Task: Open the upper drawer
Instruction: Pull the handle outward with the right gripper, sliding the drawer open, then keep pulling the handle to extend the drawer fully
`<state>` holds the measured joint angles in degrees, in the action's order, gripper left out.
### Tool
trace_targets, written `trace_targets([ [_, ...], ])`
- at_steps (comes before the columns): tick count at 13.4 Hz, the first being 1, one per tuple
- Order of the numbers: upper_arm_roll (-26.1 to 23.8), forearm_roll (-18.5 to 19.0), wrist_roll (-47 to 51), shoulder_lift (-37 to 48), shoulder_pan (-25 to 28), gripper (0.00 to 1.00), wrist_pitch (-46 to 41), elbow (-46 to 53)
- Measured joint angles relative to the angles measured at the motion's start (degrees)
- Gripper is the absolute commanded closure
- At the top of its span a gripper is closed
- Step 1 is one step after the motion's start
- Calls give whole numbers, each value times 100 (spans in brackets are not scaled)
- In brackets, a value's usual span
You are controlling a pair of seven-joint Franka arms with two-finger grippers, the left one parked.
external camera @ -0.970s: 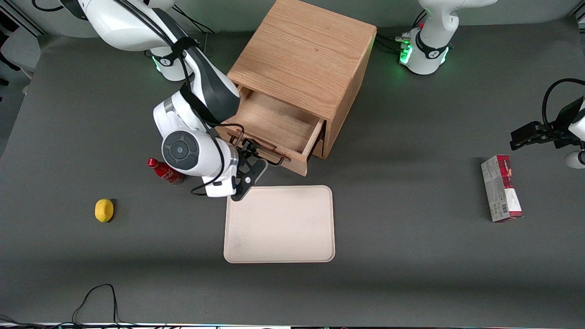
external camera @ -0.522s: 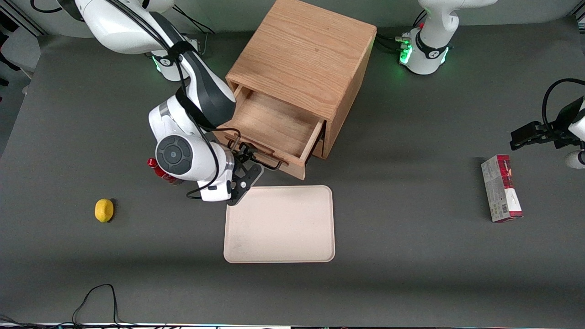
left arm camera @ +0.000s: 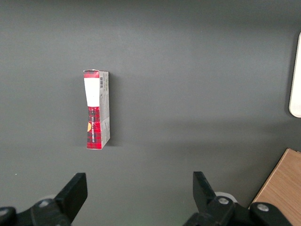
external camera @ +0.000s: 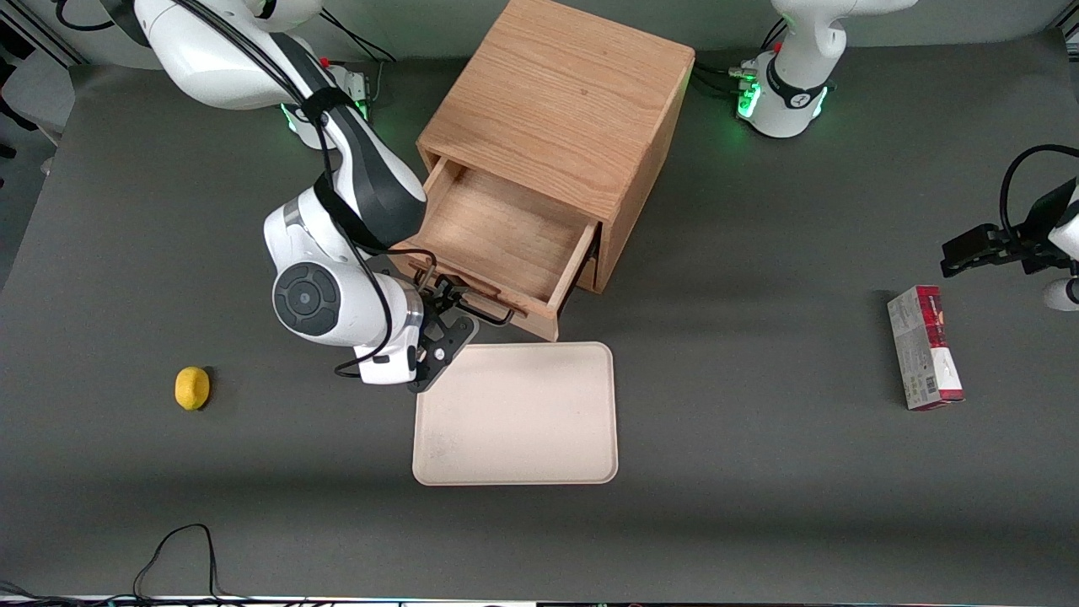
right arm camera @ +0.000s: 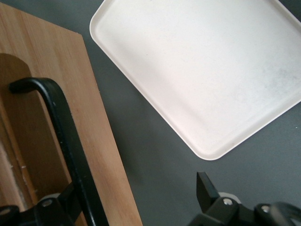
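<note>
Farthest out toward our working arm's end of the table lies a lemon (external camera: pixel 192 388), well apart from our gripper (external camera: pixel 445 314) and nearer the front camera than it. The gripper sits right at the front of the upper drawer (external camera: pixel 497 240), at the black handle (external camera: pixel 466 302). From the wrist camera we see the handle bar (right arm camera: pixel 66 141) running past one finger (right arm camera: pixel 207 190), with a clear gap from that finger to the bar, so we judge the fingers spread wide around the handle rather than clamped on it; the second finger is mostly hidden.

The drawer stands well out of the oak cabinet (external camera: pixel 560 101), its bare wooden floor showing. We take the opening as largely done, though we cannot tell how much travel remains. What seems left is to finish any last pull and let go.

Just beside the gripper, nearer the front camera, lies the beige tray (external camera: pixel 516 413); the drawer front has come close to its rim. Far toward the parked arm's end rests a red and white carton (external camera: pixel 925 346).
</note>
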<state>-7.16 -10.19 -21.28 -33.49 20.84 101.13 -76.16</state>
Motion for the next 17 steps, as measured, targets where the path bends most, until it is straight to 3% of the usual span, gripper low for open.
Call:
trace_targets([
  [17,3,0,0,-453,-237,0,180,579],
])
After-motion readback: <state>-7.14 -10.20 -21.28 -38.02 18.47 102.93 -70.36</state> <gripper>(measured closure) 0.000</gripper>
